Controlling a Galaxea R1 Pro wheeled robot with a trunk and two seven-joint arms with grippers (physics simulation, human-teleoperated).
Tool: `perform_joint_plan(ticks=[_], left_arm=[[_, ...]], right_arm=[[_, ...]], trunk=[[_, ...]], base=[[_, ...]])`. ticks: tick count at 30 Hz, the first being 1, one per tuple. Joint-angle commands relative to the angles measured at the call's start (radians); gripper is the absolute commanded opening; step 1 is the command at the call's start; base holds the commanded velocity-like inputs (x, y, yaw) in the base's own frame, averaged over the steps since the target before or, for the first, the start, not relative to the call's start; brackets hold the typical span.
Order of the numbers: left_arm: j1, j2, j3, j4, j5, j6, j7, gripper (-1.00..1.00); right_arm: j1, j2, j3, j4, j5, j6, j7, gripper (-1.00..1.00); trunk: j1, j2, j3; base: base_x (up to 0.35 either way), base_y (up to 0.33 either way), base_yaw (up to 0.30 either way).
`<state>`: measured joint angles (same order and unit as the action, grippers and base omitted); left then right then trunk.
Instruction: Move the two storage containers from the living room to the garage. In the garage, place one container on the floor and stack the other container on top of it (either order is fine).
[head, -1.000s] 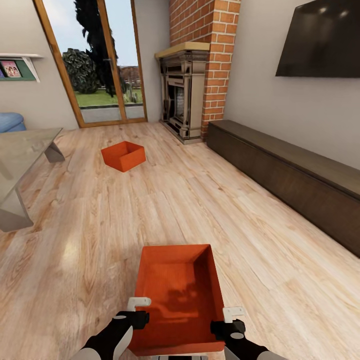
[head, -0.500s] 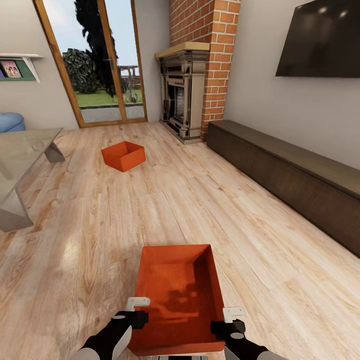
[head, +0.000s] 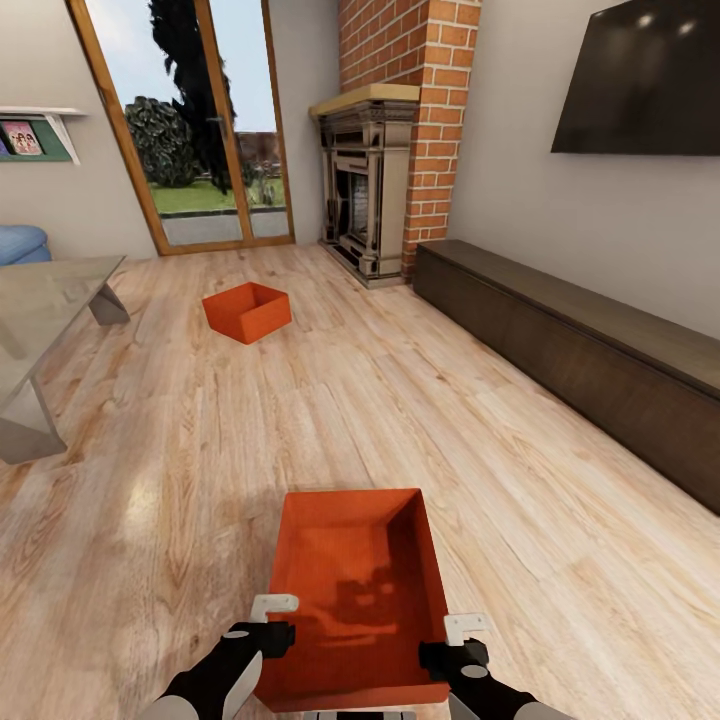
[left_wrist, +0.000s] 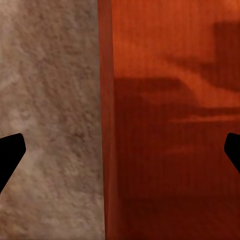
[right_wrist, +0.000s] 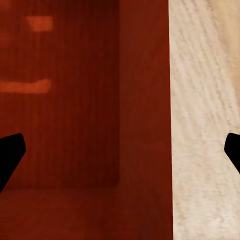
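Indoors: light wood-plank floor (head: 420, 400), brick fireplace (head: 375, 150); left claw (left_wrist: 120, 150), right claw (right_wrist: 120, 150) apart, straddling near container (head: 355, 590) walls.

Brick chimney (head: 405, 110) with dark fireplace (head: 362, 190) at 12 o'clock. Black television (head: 640, 80) on wall at 2 o'clock, long dark cabinet (head: 590, 350) beneath. Glass-topped low table (head: 45, 300) at 9 o'clock. Wall shelf (head: 35, 130) at 10 o'clock.

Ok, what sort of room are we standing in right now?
Most likely a living room: a brick fireplace stands by the glazed wood-framed doors, a dark wall-mounted TV hangs above a long low cabinet, and the floor is light wood planks.
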<state>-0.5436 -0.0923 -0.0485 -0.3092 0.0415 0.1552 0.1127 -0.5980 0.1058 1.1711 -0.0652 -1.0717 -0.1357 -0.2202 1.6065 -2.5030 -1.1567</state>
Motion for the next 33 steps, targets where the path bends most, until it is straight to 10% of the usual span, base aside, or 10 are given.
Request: perform_joint_plan(ticks=[1, 10, 11, 33], left_arm=[[0.0, 0.0, -0.005, -0.002, 0.004, 0.006, 0.005, 1.0], [0.0, 0.0, -0.005, -0.001, 0.004, 0.006, 0.005, 1.0], [0.001, 0.0, -0.005, 0.0, 0.004, 0.006, 0.005, -1.0], [-0.001, -0.001, -0.01, -0.005, 0.003, 0.006, 0.005, -1.0]], right_arm=[[0.0, 0.0, 0.009, -0.001, -0.01, -0.002, -0.004, 1.0], [0.0, 0.0, 0.006, -0.001, -0.011, -0.002, -0.004, 1.0], [0.0, 0.0, 0.006, -0.001, -0.011, -0.002, -0.004, -1.0], [0.0, -0.002, 0.002, -0.001, -0.014, -0.004, -0.004, -1.0]], trunk=[[0.0, 0.0, -0.001], [0.0, 0.0, -0.001], [0.0, 0.0, -0.001], [0.0, 0.0, -0.001]], base=[[0.0, 0.0, 0.0], [0.0, 0.0, 0.0], [0.0, 0.0, 0.0], [0.0, 0.0, 0.0]])
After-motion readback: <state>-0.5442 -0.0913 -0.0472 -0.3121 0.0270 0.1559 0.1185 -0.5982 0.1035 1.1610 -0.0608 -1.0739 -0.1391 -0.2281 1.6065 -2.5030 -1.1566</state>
